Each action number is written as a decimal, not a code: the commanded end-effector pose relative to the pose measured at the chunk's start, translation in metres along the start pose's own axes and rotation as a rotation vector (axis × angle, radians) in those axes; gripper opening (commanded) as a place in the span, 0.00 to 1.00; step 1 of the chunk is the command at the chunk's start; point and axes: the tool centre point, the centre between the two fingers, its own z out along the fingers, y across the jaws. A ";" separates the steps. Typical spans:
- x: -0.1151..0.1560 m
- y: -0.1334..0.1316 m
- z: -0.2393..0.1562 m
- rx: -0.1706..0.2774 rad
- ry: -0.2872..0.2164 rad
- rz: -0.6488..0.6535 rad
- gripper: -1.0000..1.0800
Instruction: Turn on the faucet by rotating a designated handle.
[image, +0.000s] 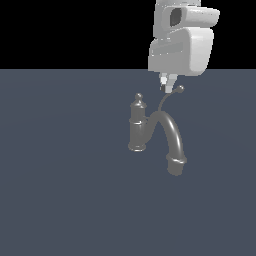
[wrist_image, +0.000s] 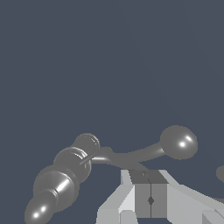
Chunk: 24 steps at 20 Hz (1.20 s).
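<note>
Grey metallic faucet (image: 150, 131) stands upright on the flat slate-blue bench (image: 60, 190), near the middle of the exterior view. Its ringed column body carries a small round knob on top. A thick arched spout rises beside the column and curves down toward the exterior view's right, ending in a collared mouth above the bench surface.

Thin grey curved wire handle (image: 169, 98) rises from behind the top of the arch and ends in a small ball tip, up and toward the exterior view's right of the column knob.

White end effector (image: 166, 84) hangs from the white arm housing directly above the faucet. Its fingertips sit just beside the handle's upper stretch, on the exterior view's left of the ball tip. Contact: cannot tell from the exterior view.

Wrist view: the end effector (wrist_image: 150, 192) shows its two grey pads pressed together, only a thin seam between them, nothing held. Handle (wrist_image: 148, 151) runs across just beyond the pads; ball tip large and glossy; faucet (wrist_image: 65, 175) column lies to one side.

No brands, labels or legible writing on any surface.
</note>
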 end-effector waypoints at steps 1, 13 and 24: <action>0.017 -0.003 0.001 0.001 0.002 0.019 0.00; 0.052 -0.028 0.001 0.000 0.002 0.031 0.00; 0.042 -0.059 0.000 0.002 -0.006 -0.010 0.00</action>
